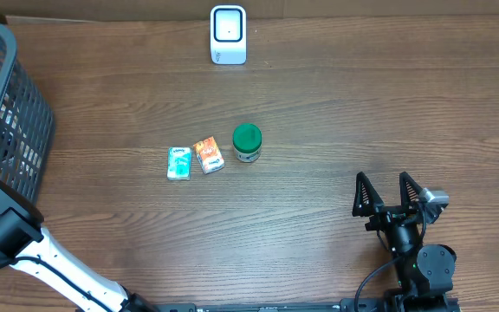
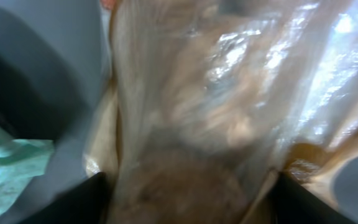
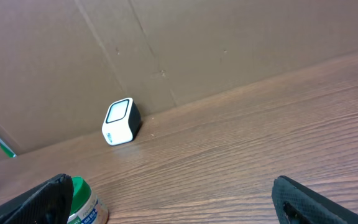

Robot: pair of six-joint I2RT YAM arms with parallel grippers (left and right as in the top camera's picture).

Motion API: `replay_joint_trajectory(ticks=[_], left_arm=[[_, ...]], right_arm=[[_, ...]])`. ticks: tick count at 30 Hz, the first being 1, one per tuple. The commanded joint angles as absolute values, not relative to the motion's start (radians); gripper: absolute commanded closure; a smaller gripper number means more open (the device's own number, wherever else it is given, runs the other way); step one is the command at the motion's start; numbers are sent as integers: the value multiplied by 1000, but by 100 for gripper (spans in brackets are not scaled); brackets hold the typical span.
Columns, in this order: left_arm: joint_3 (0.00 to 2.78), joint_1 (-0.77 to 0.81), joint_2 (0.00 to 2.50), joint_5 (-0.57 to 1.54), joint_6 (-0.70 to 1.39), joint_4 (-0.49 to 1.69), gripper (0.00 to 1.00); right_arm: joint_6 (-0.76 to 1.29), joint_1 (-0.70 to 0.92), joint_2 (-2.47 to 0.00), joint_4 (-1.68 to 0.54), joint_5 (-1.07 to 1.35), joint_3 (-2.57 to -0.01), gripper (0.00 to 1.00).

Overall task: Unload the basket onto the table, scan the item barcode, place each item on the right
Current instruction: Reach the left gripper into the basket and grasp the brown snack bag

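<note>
Crinkly clear plastic packet [image 2: 216, 93] fills the left wrist view, right up against the lens; brownish contents, blurred, no barcode readable. Left gripper [image 2: 185, 205] sits around it: dark fingers [image 2: 79, 202] show at both bottom corners with the packet between them, but cannot tell whether they pinch it or just flank it. Grey wall of basket [image 2: 36, 62] is on the left of that view, with a pale green wrapper [image 2: 8, 171] low left beside the packet. Overhead, the dark mesh basket stands at the table's left edge. Left arm [image 1: 55, 260] reaches from the near edge into it, and the gripper itself is hidden there. Barcode scanner [image 1: 228, 35], white, stands upright at the far edge of the table [image 1: 362, 113], well apart from the basket. Mid-table row: teal packet [image 1: 178, 163], orange packet [image 1: 209, 156] just beside it, green-lidded jar [image 1: 247, 143] just right of that. Right gripper [image 1: 389, 192] is toward the table's near right, jaws spread wide and holding nothing, well apart from the row. Right wrist view: its fingers [image 3: 39, 199] sit at both bottom corners with bare wood between. The scanner is ahead against a brown cardboard wall [image 3: 241, 43], and the jar is partly behind the left finger.
</note>
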State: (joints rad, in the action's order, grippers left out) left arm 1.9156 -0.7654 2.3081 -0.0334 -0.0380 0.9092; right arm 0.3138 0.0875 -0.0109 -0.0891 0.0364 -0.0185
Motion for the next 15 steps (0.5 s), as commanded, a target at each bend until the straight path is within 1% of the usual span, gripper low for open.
replay_joint_trajectory(ticks=[1,2,3,4,7,10,15], left_arm=[[1868,-757,2381,-25,-44,947,48],[1868,-757,2383,-25,-40,953,53],[1868,-757,2383,-26,-41,961,66],[1868,-757,2382,-26,-41,965,69],[1868,-757,2380,-26,-41,975,69],[1874,-757,2378,-26,-41,993,73],[1938,-757,2371,-36,-37,1090,77]], right_arm=[[315,91,-3,-81,28,-8,0],[315,91,-3,-81,28,-8,0],[315,91,-3,-81,28,-8,0],[315,91,-3,-81,28,-8,0],[315,91,-3,-81,28,-8,0],[315,91,-3,-82,28,-8,0],[315,91,-3,-81,28,-8,0]])
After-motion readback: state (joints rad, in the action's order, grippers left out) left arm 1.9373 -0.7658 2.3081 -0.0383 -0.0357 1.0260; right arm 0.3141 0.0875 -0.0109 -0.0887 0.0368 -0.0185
